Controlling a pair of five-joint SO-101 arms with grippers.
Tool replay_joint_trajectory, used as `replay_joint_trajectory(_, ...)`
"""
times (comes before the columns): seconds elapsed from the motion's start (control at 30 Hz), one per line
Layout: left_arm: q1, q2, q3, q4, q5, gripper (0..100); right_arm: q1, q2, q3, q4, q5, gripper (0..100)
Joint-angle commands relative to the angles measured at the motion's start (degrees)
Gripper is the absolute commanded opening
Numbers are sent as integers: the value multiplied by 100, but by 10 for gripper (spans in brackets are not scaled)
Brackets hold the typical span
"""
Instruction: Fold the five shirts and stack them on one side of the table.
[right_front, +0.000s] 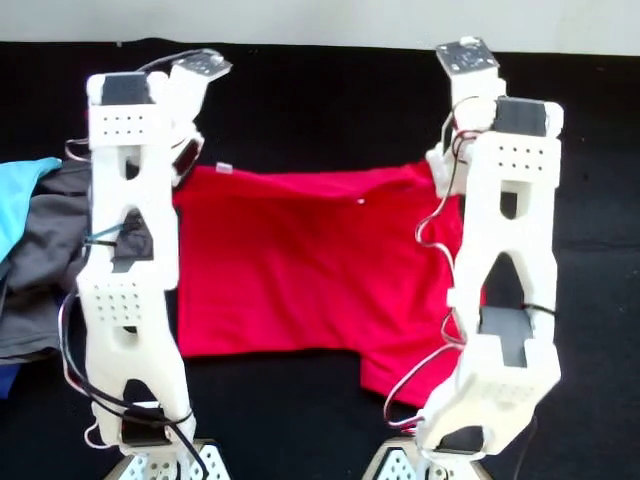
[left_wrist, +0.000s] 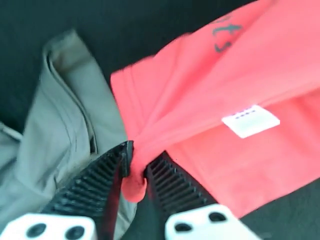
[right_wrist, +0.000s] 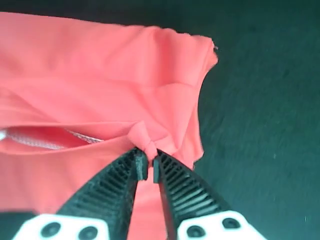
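Crumpled pile (right_front: 35, 250) with grey shirt (left_wrist: 60, 130) sits at table (right_front: 300, 100) left edge, waiting its turn. Just beside it, left gripper (left_wrist: 136, 172) pinches red shirt (right_front: 310, 260) at its far-left corner. Shirt lies spread mid-table. At the far-right corner, right gripper (right_wrist: 146, 162) pinches too. Matched corner grips, likely so the far edge lifts level and folds evenly.

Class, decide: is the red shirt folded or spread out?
Partly folded: the red shirt lies broad, but left hand and right hand pinch a doubled-over edge.

The spread shirt (right_front: 300, 260) lies on the table (right_front: 320, 90), right of the shirt pile (right_front: 40, 250).
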Motion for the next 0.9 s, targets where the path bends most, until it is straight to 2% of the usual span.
replay_joint_trajectory(0.0,-66,-971,1112,88,-185,9,-40,-523,-242,435,-62,5)
replay_joint_trajectory(0.1,-57,-1771,2404,70,-387,9,-31,-804,75,470,-70,5)
replay_joint_trajectory(0.23,-48,-2615,3732,-79,-554,9,-189,-1499,1525,400,-53,5)
replay_joint_trajectory(0.5,66,-3644,6167,-1029,-712,9,-163,-3591,4963,-901,193,5)
replay_joint_trajectory(0.57,75,-3837,6633,-1152,-782,9,31,-3916,5508,-1059,255,5)
replay_joint_trajectory(0.7,75,-4048,7424,-1626,-782,9,470,-4207,6062,-1130,589,5)
replay_joint_trajectory(0.87,75,-4066,8066,-2215,-782,9,541,-4277,6563,-1138,738,5)
